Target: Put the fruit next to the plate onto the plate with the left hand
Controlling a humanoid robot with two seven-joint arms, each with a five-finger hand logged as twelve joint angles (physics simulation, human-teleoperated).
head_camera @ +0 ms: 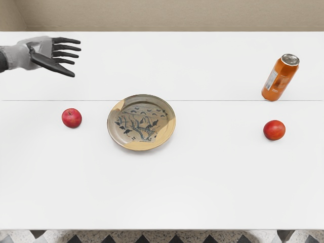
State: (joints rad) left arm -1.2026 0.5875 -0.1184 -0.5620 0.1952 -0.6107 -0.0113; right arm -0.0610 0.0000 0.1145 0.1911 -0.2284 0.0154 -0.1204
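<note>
Tabletop [202, 182], white, seen from above. A plate [141, 122] with a tree pattern sits left of centre. The apple [71, 118] lies on the table near the plate's left side, not touching it. The left hand [49, 53] hovers at the far left, fingers spread, empty. A second fruit [274, 130] and a drink can are well off to the right.
</note>
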